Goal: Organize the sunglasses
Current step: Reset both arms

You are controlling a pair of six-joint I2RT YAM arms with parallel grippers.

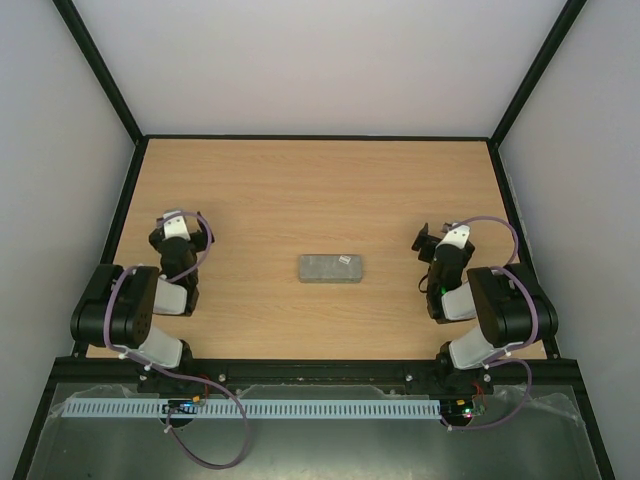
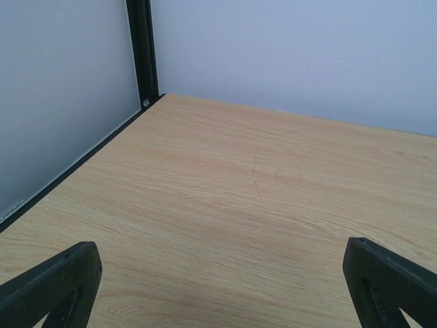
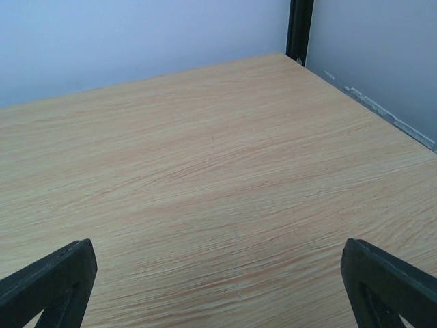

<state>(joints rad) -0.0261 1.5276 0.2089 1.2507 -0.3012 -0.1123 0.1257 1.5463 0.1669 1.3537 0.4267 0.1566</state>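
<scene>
Jaws of the left gripper [image 2: 218, 270] and the right gripper [image 3: 218, 270] stand wide apart, holding nothing. Midway between them a grey case [image 1: 331, 268] lies closed on the tabletop [image 1: 300, 190], well apart from both.

The dark wire-framed sunglasses are hidden from every view. At the middle of the light wooden table [image 1: 250, 200] a grey oblong case [image 1: 331, 269] lies flat and looks closed, its long axis running nine to three o'clock, with a small white tag [image 1: 344, 260] toward its three o'clock end.
</scene>
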